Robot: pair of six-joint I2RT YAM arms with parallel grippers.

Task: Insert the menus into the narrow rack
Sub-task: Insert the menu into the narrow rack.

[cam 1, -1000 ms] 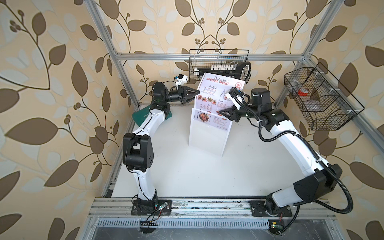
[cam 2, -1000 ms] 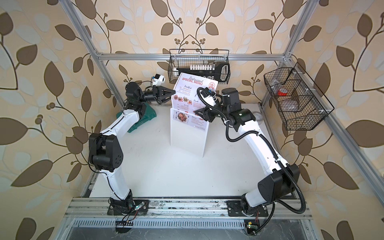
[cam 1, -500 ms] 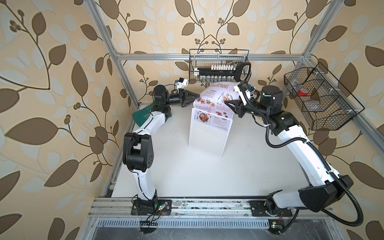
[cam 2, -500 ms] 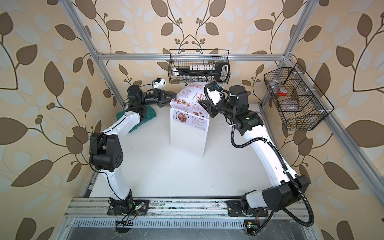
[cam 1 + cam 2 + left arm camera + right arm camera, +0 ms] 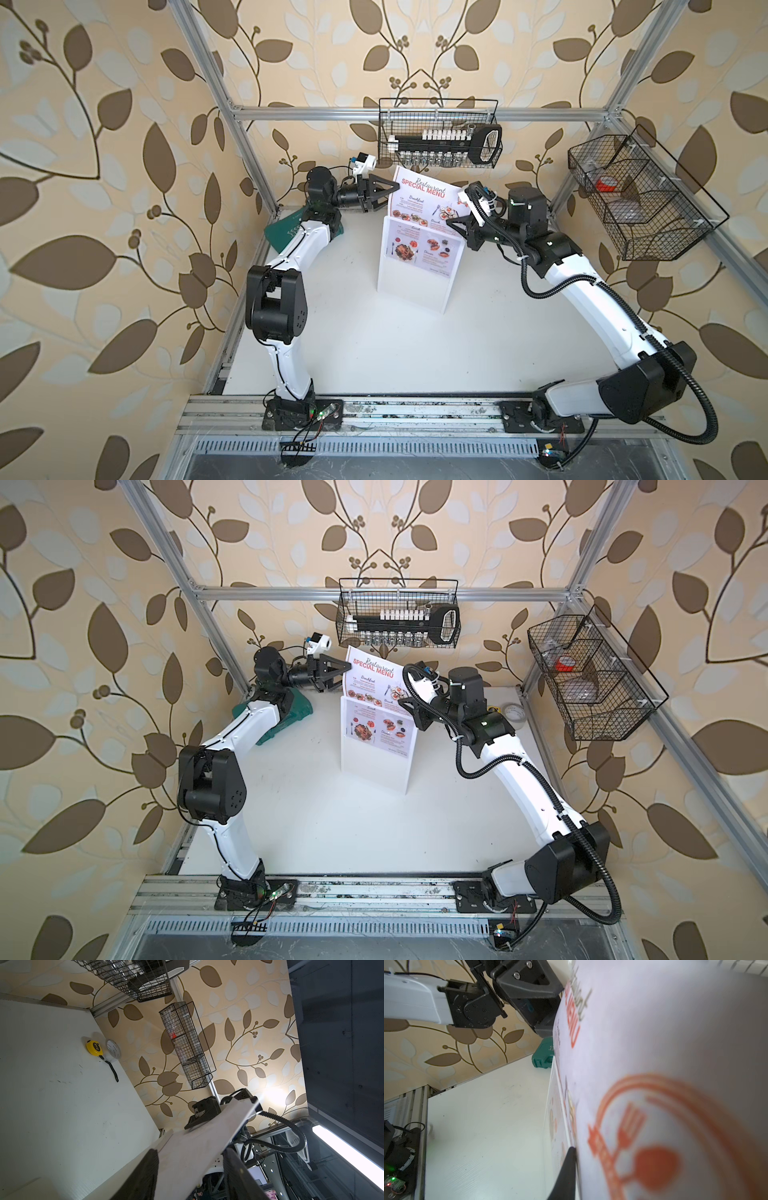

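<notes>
Quick update vs half a second back: the menu (image 5: 419, 199) was flopped over backward toward 12 o'clock, and now its top half stands flat and straight again. The right gripper (image 5: 455, 226) is still at the sheet's 3 o'clock edge, just above the rack's top rim. It's pinched onto the menu there. The wrist view shows one black finger (image 5: 566, 1167) flat against the printed face, with the other hidden behind the paper.

The left gripper (image 5: 388, 194) sits in about the same spot, at 10 o'clock on the sheet by the top corner. Its jaws have spread apart though, so the paper's edge runs between the ribbed fingers (image 5: 143, 1178) without being clamped.

The menu's bottom half is down inside the rack (image 5: 415, 286), which stands a bit toward 12 o'clock from the middle of the table (image 5: 374, 353).

Looks-wise, the menu is thin pale paper with a red heading and little food photos. The rack is a flat upright rectangle of frosted white plastic, and the photos show through its front. The grippers are black with wedge-shaped fingers. The table is matte white and scuffed, and a chunky green plastic case (image 5: 282, 232) sits at 9 o'clock from the rack.
</notes>
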